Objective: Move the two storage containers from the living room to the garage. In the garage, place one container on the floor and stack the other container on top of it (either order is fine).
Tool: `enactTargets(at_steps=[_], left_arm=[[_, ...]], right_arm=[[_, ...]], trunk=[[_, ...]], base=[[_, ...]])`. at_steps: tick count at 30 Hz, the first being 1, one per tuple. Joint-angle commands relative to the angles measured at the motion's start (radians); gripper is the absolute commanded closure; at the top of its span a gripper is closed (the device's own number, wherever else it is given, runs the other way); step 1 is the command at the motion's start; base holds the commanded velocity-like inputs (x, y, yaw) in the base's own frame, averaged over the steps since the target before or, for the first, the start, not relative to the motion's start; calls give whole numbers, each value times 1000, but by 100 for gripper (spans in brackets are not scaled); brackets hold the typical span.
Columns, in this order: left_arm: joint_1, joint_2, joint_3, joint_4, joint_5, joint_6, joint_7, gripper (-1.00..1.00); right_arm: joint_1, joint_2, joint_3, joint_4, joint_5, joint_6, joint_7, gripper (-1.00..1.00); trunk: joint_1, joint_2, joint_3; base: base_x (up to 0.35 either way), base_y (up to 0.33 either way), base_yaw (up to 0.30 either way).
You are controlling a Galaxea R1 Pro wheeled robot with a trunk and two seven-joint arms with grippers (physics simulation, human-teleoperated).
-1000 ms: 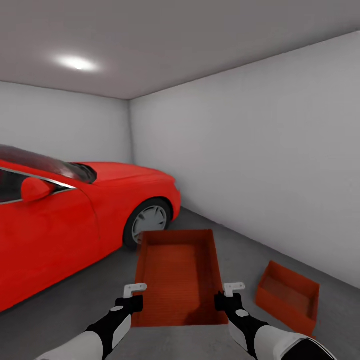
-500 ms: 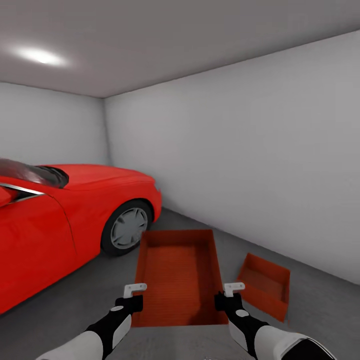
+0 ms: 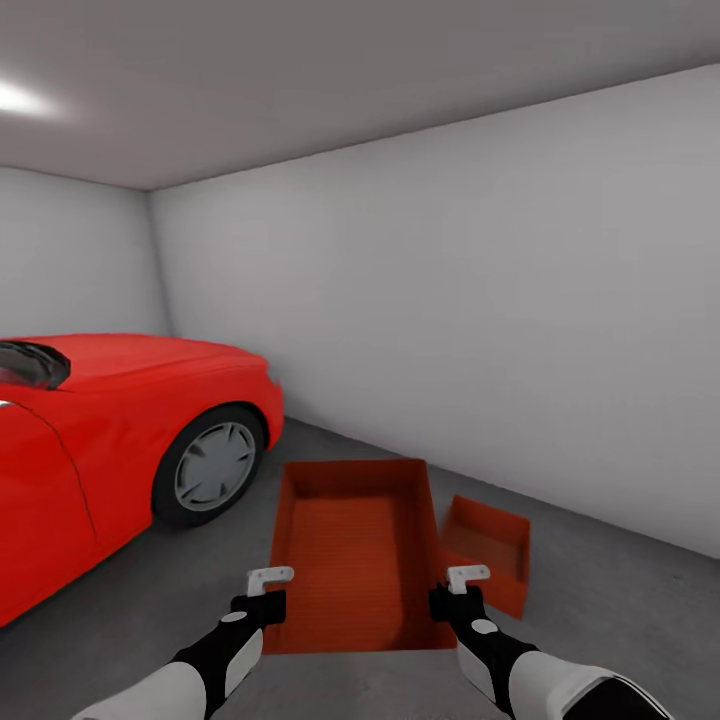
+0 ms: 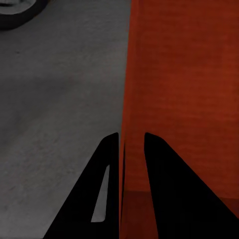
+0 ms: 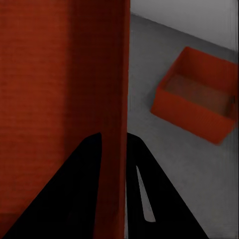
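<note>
Held orange-red container [image 3: 355, 550], second [image 3: 490, 545] on floor [image 3: 600, 600]

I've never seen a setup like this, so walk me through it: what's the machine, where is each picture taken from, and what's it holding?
It's a two-armed wheeled robot in a simulated garage. The head view looks down over both arms; each wrist view looks along one gripper's fingers. The left gripper and right gripper each pinch a side wall of the held tub, as the wrist views show. The second tub sits on the grey floor by the white wall. A red car is parked at the left.
</note>
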State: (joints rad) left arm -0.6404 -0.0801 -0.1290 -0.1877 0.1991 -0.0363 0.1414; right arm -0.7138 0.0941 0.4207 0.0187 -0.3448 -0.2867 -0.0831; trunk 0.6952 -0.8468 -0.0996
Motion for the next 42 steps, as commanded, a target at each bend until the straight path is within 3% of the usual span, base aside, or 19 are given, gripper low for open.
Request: enactTargets(at_steps=[1, 34, 42], left_arm=[[-1, 12, 19, -3, -7, -20, 20, 100], [-1, 10, 19, -3, -7, -20, 22, 100], [-1, 11, 19, -3, -7, -20, 21, 100]], right_arm=[[-1, 1, -83, 1, 12, 0, 6, 100], [-1, 1, -83, 1, 12, 1, 6, 100], [-1, 1, -83, 1, 12, 1, 6, 100]], trunk=[[0, -1, -2], [0, -1, -2], [0, -1, -2]], base=[[0, 0, -282], [0, 0, -282], [178, 0, -282]])
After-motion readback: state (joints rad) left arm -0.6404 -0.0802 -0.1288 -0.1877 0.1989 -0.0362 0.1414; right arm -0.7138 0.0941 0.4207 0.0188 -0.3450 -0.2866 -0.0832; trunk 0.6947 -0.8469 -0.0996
